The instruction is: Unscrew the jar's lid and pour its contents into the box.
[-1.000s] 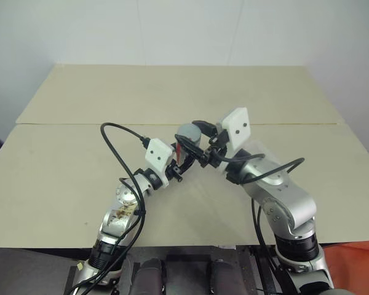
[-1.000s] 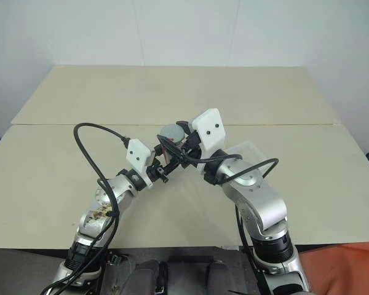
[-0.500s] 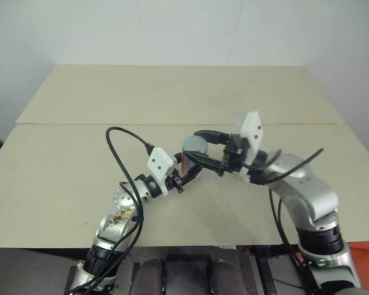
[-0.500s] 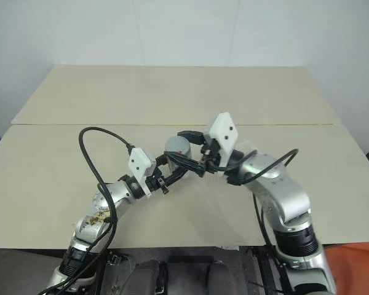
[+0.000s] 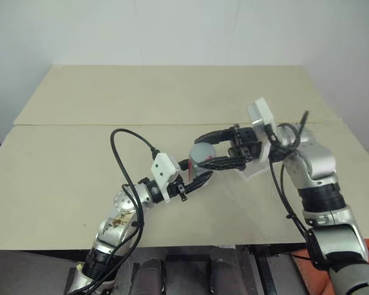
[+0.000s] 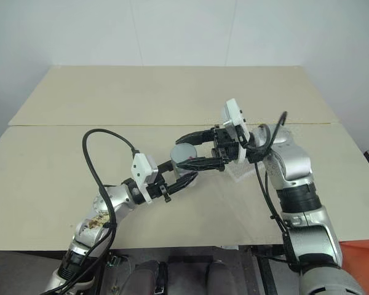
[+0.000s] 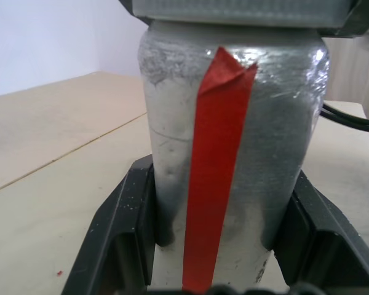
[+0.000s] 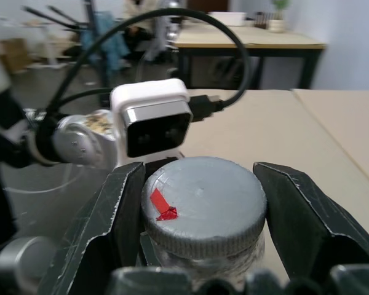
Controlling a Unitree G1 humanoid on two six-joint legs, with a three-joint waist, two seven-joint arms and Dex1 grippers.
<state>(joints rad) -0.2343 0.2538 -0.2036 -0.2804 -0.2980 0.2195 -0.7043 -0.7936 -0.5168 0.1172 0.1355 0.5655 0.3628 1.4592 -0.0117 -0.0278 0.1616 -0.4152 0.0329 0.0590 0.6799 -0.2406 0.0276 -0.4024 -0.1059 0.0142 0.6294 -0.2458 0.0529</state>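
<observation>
We see the jar (image 5: 200, 161) held up above the pale, matte table (image 5: 80, 153), and we place everything else from it. It is a small cylinder wrapped in wrinkled silver-grey tape, with a glossy red strip (image 7: 218, 178) running down its side, creased where its upper end meets the neck. The left pincer (image 5: 197, 178) comes in from below and to the left of the jar and is clamped on its body, one black plastic finger (image 7: 120, 236) pressed against each side of it. On top sits the lid (image 8: 202, 206), a round grey cap with a ribbed rim, a dull flat top and a small red tape scrap stuck near its edge. The right pincer (image 5: 212, 149) reaches in from the right of the jar, level, its two long black fingers (image 8: 301, 218) closed on the lid from opposite sides. Just right of the jar and lower, on the table, we can make out the clear plastic box (image 5: 253, 171), faint and see-through. We find no lettering or label on the jar, the lid or the box.
</observation>
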